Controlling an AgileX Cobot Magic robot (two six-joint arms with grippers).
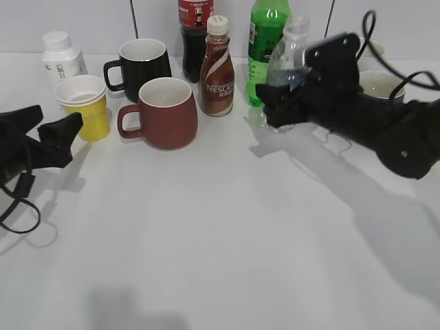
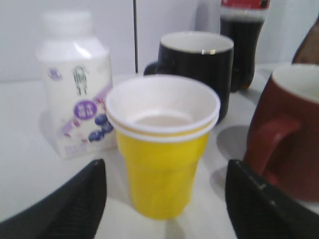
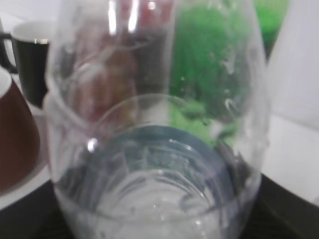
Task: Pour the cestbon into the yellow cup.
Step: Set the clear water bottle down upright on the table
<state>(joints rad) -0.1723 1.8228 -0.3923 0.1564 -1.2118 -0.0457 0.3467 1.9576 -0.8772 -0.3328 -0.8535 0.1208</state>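
Note:
The yellow cup (image 1: 88, 118) stands at the left with a white cup nested in it. In the left wrist view the yellow cup (image 2: 162, 174) sits just ahead of and between the fingers of my open left gripper (image 2: 164, 199). My left gripper (image 1: 58, 118) is above the table beside the cup, not touching it. The cestbon (image 1: 289, 48), clear and capless, is held upright at the back right. My right gripper (image 1: 275, 103) is shut around its lower body. The cestbon (image 3: 154, 124) fills the right wrist view, hiding the fingers; water shows in its lower part.
A dark red mug (image 1: 165, 113), a black mug (image 1: 141, 65), a Nescafe bottle (image 1: 217, 69), a cola bottle (image 1: 194, 31) and a green bottle (image 1: 267, 38) crowd the back. A white milk bottle (image 1: 62, 58) stands behind the cup. A pale cup (image 1: 379, 84) sits behind the right arm.

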